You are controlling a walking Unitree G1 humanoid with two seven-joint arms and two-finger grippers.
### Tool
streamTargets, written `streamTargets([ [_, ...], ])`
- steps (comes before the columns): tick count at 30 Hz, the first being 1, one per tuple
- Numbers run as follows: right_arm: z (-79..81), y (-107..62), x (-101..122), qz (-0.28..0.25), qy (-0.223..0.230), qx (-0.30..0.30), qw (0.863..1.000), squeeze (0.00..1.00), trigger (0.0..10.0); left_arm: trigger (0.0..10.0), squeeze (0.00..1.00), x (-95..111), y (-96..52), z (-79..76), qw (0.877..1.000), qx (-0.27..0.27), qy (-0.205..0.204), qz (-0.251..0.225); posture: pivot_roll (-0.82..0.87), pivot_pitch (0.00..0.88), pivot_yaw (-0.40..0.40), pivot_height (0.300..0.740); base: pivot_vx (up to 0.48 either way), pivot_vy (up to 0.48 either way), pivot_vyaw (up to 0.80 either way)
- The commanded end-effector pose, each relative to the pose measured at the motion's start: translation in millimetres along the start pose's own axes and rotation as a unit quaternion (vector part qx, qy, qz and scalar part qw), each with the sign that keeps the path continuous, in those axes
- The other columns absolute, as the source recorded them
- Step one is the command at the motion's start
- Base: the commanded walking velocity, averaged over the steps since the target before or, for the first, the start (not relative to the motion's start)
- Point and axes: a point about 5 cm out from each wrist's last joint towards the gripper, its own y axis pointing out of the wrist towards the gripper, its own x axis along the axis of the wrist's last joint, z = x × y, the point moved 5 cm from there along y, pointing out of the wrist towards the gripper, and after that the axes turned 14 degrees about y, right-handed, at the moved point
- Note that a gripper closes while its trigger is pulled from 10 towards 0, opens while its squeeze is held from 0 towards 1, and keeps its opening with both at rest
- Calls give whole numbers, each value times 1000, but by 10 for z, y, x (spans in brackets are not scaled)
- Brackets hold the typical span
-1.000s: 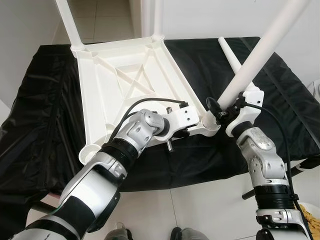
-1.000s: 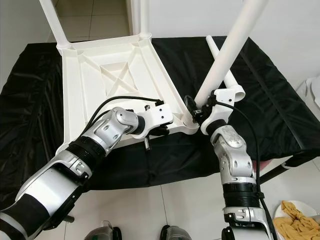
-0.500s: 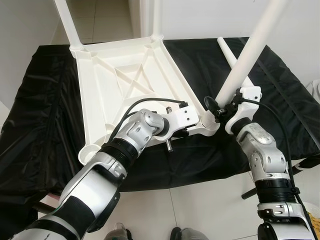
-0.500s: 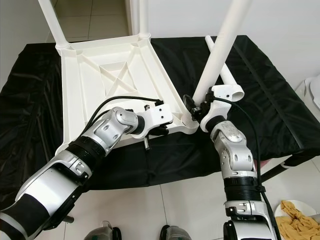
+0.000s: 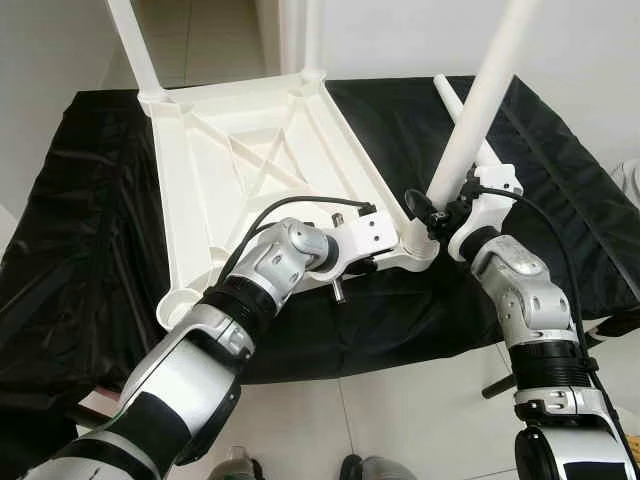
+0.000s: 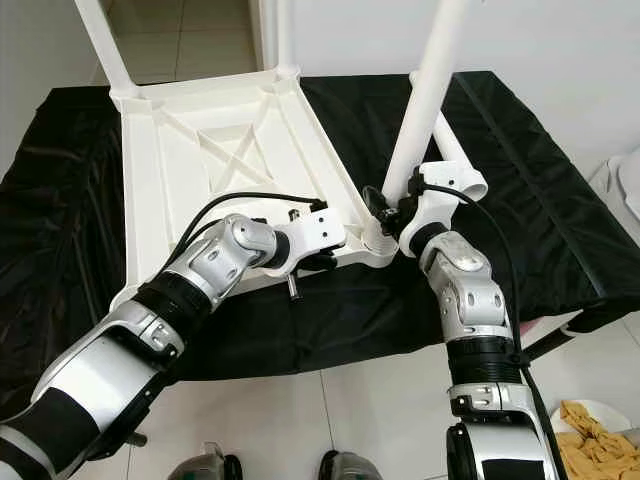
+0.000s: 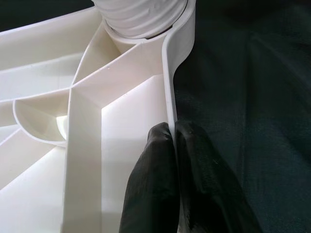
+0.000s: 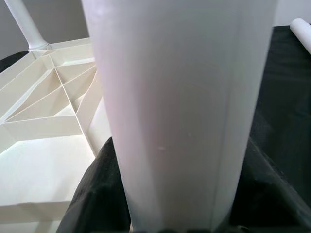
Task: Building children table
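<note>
Swung more upright since a second ago: white table leg (image 5: pixel 480 100) gripped by right end effector (image 5: pixel 455 212), now rising steeply toward upper right of frame, lower end at near-right corner socket (image 5: pixel 418 247) of upturned white tabletop (image 5: pixel 250 170). Right end effector clamped around leg, black fingers (image 8: pixel 92 204) wrapping both sides in wrist view. Left end effector (image 7: pixel 172 141) unchanged at near edge, fingers pinched together on thin tabletop rim, just beside same socket. Tabletop lying underside up at centre left on black cloth (image 5: pixel 80 230) covering bench, two legs already standing at far corners, upper left. Spare white leg (image 5: pixel 455 105) lying on cloth behind, upper right.
</note>
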Motion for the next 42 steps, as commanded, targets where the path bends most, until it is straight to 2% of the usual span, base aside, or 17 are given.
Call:
streamTargets([
  [1,-234,-109,-649,121,29,-51,991,0,10000,10000,0,6,-34,107,999,39,12,8,12,79,16,740,0,0,0],
  [9,-194,-57,-647,134,0,-32,990,0,10000,10000,0,9,-34,114,999,41,13,9,12,82,11,740,0,0,0],
  [13,-182,-68,-675,135,2,-31,990,0,10000,10000,0,16,-38,119,999,43,13,8,15,82,7,740,0,0,0],
  [22,-205,-218,-866,134,13,-42,990,0,10000,10000,0,5,-55,133,999,47,12,8,12,82,8,740,0,0,0],
  [23,-223,-282,-898,118,15,-48,992,0,10000,10000,0,12,-53,131,999,46,12,7,10,83,12,740,0,0,0],
  [27,-248,-361,-890,76,26,-56,995,0,10000,10000,0,32,-50,130,999,45,14,5,6,86,14,740,0,0,0],
  [30,-259,-396,-915,68,30,-60,995,0,10000,10000,0,34,-50,133,999,45,15,5,6,86,15,740,0,0,0],
  [38,-310,-526,-1085,70,41,-76,994,0,10000,10000,0,29,-59,135,999,44,17,5,7,86,20,740,0,0,0],
  [42,-315,-540,-1104,68,41,-77,994,0,10000,10000,0,30,-61,135,999,44,17,5,8,86,22,740,0,0,0],
])
